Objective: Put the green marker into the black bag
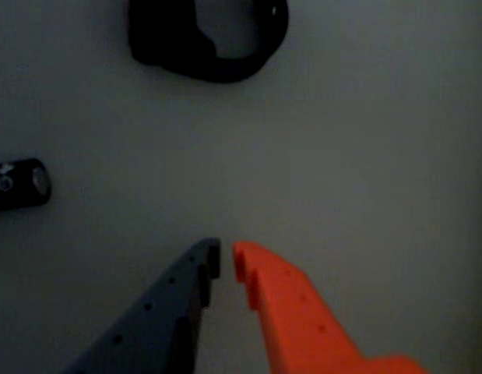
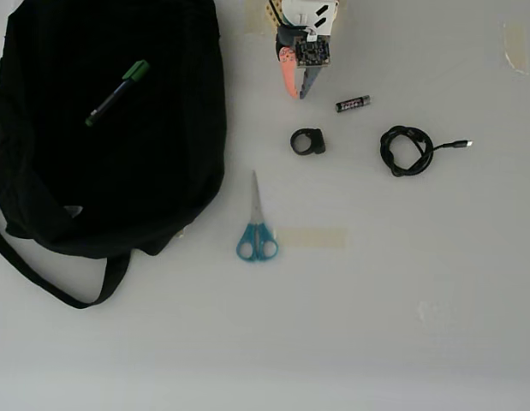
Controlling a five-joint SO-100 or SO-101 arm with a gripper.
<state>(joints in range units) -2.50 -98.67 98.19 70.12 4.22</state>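
The green marker [image 2: 117,92], black-barrelled with a bright green cap, lies slanted on top of the black bag [image 2: 162,171] at the upper left of the overhead view. My gripper [image 2: 298,94] is at the top centre of that view, well to the right of the bag and apart from the marker. In the wrist view the gripper [image 1: 226,261] points at bare white table, its grey and orange fingers nearly together with only a thin gap and nothing between them. Marker and bag are outside the wrist view.
A small black battery [image 2: 353,104] lies just right of the gripper, also seen as the battery [image 1: 19,185]. A black ring-shaped piece [image 2: 307,141] sits below the gripper, and blue-handled scissors [image 2: 257,224] and a coiled black cable [image 2: 407,150] lie nearby.
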